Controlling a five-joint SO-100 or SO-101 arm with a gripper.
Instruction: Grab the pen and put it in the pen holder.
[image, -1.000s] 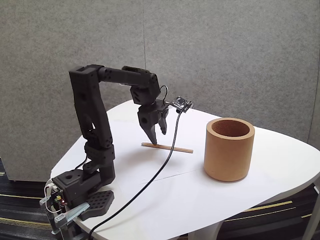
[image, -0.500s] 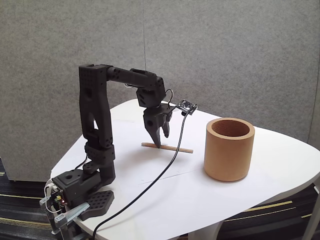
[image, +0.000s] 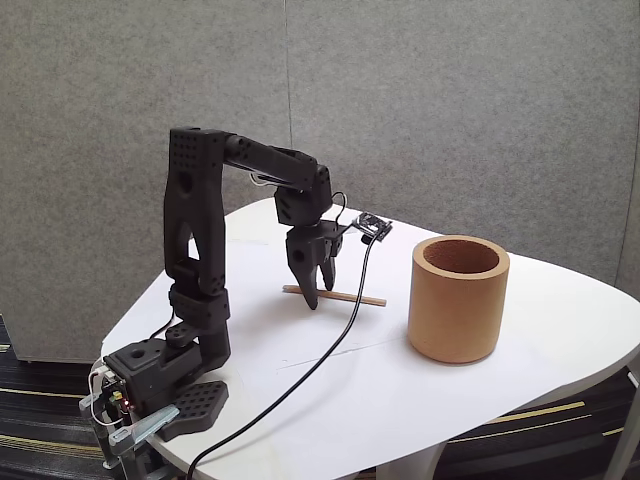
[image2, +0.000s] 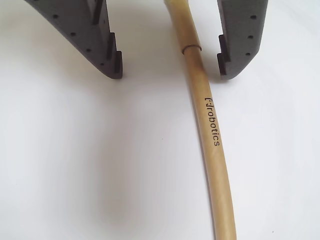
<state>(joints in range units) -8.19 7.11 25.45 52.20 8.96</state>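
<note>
A white rounded table (image: 520, 330) stands before a grey fabric wall, and on it, clamped at the left edge in the fixed view, a black robot arm (image: 195, 250) rises and bends forward over the middle of the tabletop. To the right, well apart from the arm, sits the pen holder (image: 458, 298), a thick-walled tan cylinder, upright with its mouth open to the ceiling. A black cable (image: 320, 355) trails from a small camera board by the wrist down across the table toward the front edge. The gripper (image: 311, 298) points straight down with its tips at the table surface, right on the pen (image: 350, 296), a thin light-brown stick lying flat between the arm and the holder. In the fixed view the pen's long axis runs left to right, its far end pointing toward the holder. In the wrist view the gripper (image2: 170, 75) is about half open, one dark finger on each side, and the pen (image2: 210, 150) passes between them lengthwise across the gap, lying closer to the right-hand finger (image2: 240, 40) than to the left. Nothing is gripped yet; by my judgement, closing now would catch the pen off-centre.
</note>
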